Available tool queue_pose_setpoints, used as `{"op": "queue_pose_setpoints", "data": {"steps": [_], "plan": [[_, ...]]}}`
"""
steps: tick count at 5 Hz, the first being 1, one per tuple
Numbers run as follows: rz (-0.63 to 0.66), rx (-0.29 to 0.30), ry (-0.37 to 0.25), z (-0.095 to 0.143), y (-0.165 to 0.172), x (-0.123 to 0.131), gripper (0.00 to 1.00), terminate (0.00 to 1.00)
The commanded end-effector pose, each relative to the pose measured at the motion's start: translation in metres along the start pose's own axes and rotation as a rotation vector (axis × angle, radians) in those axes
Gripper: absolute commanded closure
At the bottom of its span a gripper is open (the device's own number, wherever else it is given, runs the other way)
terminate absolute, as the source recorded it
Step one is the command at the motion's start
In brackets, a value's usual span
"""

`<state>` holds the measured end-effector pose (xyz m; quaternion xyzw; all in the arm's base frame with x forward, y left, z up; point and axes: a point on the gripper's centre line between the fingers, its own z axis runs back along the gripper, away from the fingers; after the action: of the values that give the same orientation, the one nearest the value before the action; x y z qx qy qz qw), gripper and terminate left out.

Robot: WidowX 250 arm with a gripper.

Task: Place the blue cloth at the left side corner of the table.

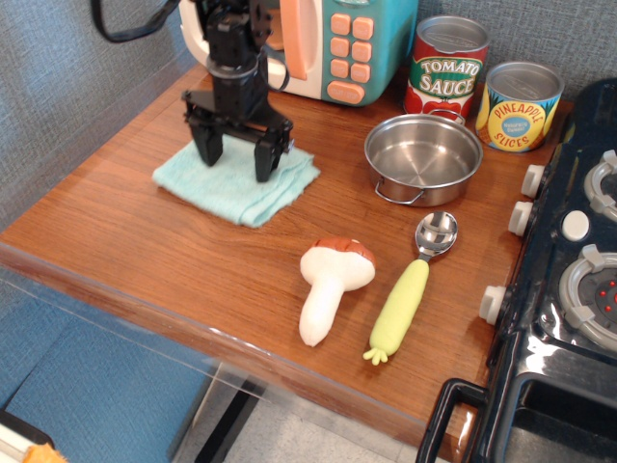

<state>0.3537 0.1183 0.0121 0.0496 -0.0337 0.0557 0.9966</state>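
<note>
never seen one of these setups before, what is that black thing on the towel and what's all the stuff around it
The black thing is a robot arm's gripper, a two-fingered claw reaching down from above. There is one picture, taken from the front, looking down at the brown wood-grain table. The gripper's fingers are spread apart and pressed onto a small folded light turquoise terry towel; it is not lifted. Behind it stands a teal and cream toy microwave. To the right are a shiny steel pot, a red tomato sauce can and a yellow pineapple slices can. Nearer the front lie a toy mushroom and a green-handled metal scoop, beside a black toy stove.
</note>
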Motion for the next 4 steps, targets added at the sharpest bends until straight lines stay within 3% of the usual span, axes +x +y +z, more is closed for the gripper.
{"op": "queue_pose_setpoints", "data": {"steps": [1, 2, 3, 4], "plan": [[0.029, 0.033, 0.02, 0.014, 0.017, -0.056, 0.0, 0.0], [0.043, 0.053, 0.067, 0.009, 0.022, -0.086, 0.0, 0.0], [0.077, 0.055, 0.063, 0.011, 0.027, -0.093, 0.0, 0.0], [0.071, 0.018, 0.007, 0.023, 0.024, -0.084, 0.0, 0.0]]}}
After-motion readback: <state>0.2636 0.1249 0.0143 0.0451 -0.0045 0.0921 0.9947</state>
